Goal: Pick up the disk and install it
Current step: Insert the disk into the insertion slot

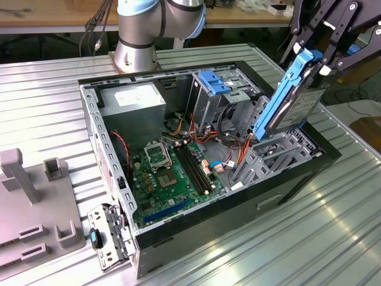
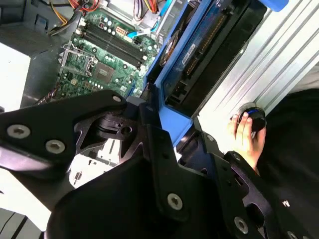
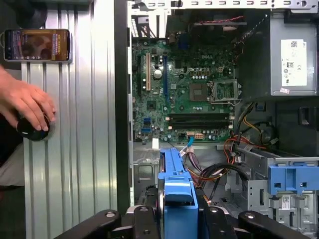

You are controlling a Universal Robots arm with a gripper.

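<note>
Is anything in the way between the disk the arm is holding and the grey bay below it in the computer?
Nothing visible blocks it. The gripper holds the disk tilted, its lower end just above the grey bay. A bundle of cables lies beside that bay, toward the motherboard, not under the disk.

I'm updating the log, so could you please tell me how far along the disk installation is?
Done: the disk is picked up, clamped at its top end between the jaws. In hand: it hangs tilted above the open computer case, its lower end near the grey drive bay. Left: the disk is not yet seated in the case.
</note>
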